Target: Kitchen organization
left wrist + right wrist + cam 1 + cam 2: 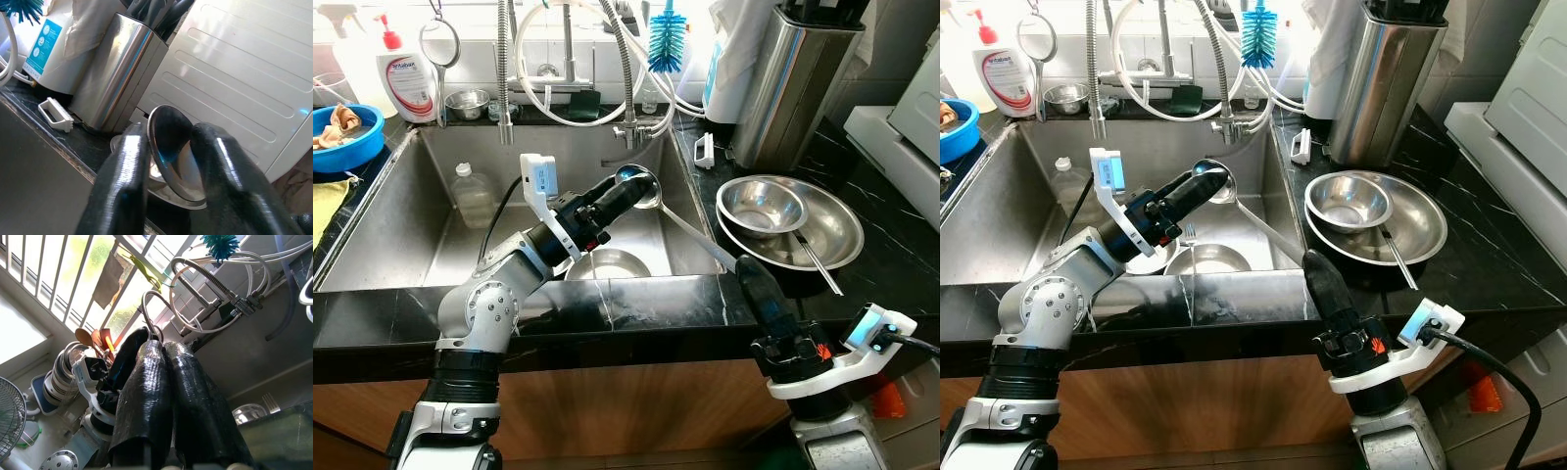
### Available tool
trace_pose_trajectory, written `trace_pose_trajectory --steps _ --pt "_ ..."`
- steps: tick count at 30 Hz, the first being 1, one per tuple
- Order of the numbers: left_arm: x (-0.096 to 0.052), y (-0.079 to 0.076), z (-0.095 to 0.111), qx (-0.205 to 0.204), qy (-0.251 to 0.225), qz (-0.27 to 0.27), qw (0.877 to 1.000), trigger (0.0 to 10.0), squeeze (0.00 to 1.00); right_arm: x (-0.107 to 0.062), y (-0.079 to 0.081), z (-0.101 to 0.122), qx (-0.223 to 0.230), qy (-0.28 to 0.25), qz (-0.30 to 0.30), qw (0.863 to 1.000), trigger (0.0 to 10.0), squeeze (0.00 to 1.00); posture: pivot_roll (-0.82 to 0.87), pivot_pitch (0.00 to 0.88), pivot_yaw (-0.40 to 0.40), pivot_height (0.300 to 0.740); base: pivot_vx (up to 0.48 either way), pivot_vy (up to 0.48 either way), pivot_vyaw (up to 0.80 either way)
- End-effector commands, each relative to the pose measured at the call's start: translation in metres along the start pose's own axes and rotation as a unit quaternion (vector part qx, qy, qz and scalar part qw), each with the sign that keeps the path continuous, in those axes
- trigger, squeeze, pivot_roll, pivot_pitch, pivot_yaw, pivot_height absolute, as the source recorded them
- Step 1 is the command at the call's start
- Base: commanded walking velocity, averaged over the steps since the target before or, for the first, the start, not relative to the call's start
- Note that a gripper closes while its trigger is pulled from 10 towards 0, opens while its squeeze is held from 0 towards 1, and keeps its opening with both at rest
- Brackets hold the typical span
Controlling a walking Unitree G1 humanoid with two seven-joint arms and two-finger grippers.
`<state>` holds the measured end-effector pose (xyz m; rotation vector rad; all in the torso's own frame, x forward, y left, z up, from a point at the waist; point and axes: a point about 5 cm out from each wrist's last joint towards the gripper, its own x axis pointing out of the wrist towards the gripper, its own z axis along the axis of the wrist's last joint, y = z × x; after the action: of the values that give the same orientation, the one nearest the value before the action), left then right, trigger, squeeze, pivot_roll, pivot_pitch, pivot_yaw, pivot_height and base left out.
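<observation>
Ladle (641, 188) hangs over the sink (391, 211), its bowl clamped in the left end effector (625, 191); the handle slants toward the counter (891, 235). Stiff, light, slick steel; the handle likely grips better. Right end effector (747, 269) is closed on the handle's end.

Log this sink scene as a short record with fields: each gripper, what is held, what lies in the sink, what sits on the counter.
left gripper: over the sink, shut on the ladle at its bowl
ladle handle: runs toward the sink's front right corner
right gripper: shut on the ladle's handle, at the counter's front edge
in sink: small steel bowl, fork, clear bottle
on counter: nested steel bowls, knife block
</observation>
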<state>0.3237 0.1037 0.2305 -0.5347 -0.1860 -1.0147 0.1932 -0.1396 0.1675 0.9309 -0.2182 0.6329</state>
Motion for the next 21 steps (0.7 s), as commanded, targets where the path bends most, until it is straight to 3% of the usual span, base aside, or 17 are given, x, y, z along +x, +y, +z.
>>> trace_pose_trajectory --steps 1,7,8,9,10,21 --pt "0.001 -0.004 0.004 0.005 -0.002 -0.009 1.0 0.0 0.0 0.0 0.001 0.001 -0.005 -0.001 0.002 1.0 10.0 0.0 0.0 0.046 -0.029 0.74 0.0 0.0 0.0" --pt "0.001 -0.004 0.004 0.001 -0.005 -0.012 1.0 0.0 0.0 0.0 -0.004 0.002 -0.014 0.0 -0.012 1.0 10.0 0.0 0.0 0.041 -0.029 0.74 0.0 0.0 0.0" --pt "0.001 -0.004 0.004 0.0 -0.006 -0.012 1.0 0.0 0.0 0.0 -0.005 0.002 -0.014 -0.001 -0.014 1.0 10.0 0.1 0.0 0.041 -0.029 0.74 0.0 0.0 0.0" --pt "0.002 -0.004 0.004 0.0 -0.006 -0.012 1.0 0.0 0.0 0.0 -0.005 0.002 -0.014 -0.002 -0.016 1.0 10.0 0.1 0.0 0.039 -0.029 0.74 0.0 0.0 0.0" --pt "0.001 -0.004 0.004 0.0 -0.006 -0.012 1.0 0.0 0.0 0.0 -0.006 0.003 -0.015 -0.004 -0.019 1.0 10.0 1.0 0.01 0.037 -0.029 0.74 0.0 0.0 0.0" --pt "0.001 0.0 0.007 -0.003 -0.016 0.001 1.0 0.0 0.0 0.0 -0.01 0.005 -0.022 -0.008 -0.03 0.999 10.0 1.0 0.0 0.032 -0.028 0.74 0.0 0.0 0.0"
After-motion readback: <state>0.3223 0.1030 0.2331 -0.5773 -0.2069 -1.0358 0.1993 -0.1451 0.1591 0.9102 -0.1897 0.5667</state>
